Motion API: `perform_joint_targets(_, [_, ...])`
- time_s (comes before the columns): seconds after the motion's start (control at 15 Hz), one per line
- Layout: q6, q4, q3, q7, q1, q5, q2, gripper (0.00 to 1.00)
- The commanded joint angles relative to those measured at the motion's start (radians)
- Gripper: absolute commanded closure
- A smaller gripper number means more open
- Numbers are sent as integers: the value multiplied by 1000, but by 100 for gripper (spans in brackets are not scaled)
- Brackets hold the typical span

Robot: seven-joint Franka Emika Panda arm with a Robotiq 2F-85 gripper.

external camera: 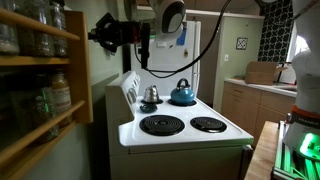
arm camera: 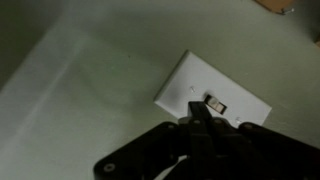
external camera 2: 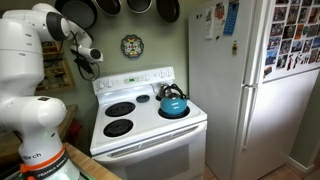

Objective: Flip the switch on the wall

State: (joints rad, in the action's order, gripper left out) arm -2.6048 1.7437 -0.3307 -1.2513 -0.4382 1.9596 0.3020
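Note:
In the wrist view a white switch plate [arm camera: 200, 85] sits on the plain grey-green wall [arm camera: 90, 90]. Its small dark toggle [arm camera: 214, 102] is near the plate's lower middle. My gripper [arm camera: 199, 112] is shut, its black fingertips pressed together and pointing at the plate just left of the toggle. Whether they touch it I cannot tell. In both exterior views the gripper [external camera: 100, 36] [external camera 2: 88, 68] reaches toward the wall beside the stove; the switch itself is hidden there.
A white stove [external camera: 185, 125] [external camera 2: 140, 115] carries a blue kettle [external camera: 182, 95] [external camera 2: 172, 103]. A wooden shelf with jars [external camera: 40, 60] stands close to the gripper. A white fridge [external camera 2: 260, 90], hanging pans [external camera 2: 130, 6] and a round decorative wall plate [external camera 2: 132, 45] are nearby.

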Motion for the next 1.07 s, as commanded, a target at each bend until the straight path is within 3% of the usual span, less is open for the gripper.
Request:
perform_joint_targets(0.0, [-32, -79, 9, -48, -47, 68, 68, 100])
perform_joint_targets(1.0, [-10, -102, -6, -54, -56, 106, 69, 100])
